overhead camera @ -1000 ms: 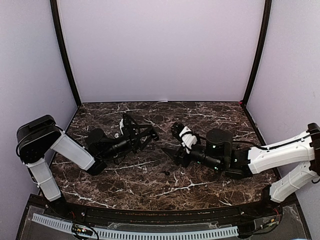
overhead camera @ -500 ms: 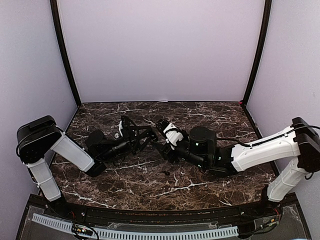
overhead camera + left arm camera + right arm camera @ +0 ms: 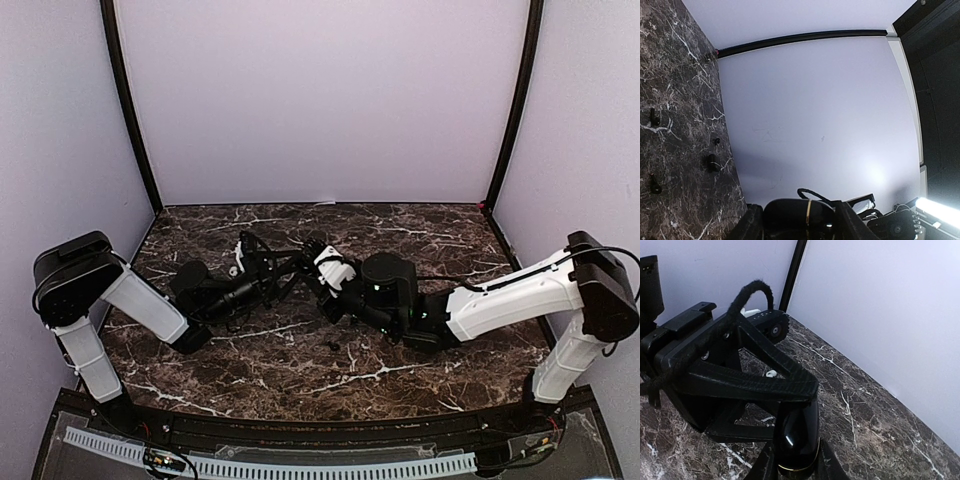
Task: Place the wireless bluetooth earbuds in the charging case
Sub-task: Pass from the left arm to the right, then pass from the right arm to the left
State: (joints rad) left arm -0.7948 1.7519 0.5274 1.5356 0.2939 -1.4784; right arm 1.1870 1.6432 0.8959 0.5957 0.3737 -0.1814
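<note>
A glossy black charging case (image 3: 799,432) with a gold band is held off the table between both arms. My left gripper (image 3: 800,216) is shut on it, the case (image 3: 790,217) filling the gap between its fingers. My right gripper (image 3: 797,466) grips the same case from the opposite end, a finger against each side. In the top view the two grippers, left (image 3: 298,263) and right (image 3: 318,268), meet nose to nose at mid-table. Black earbuds (image 3: 712,162) (image 3: 654,118) lie on the marble, and a white earbud (image 3: 771,373) lies beyond the left gripper.
One small black earbud (image 3: 332,345) lies on the dark marble table (image 3: 300,380) in front of the grippers. Pale walls (image 3: 320,100) with black corner posts (image 3: 130,110) close the table in at the back and sides.
My right arm has reached left across the table to the left gripper, and its jaws have closed onto the case. The left arm has stayed still.
</note>
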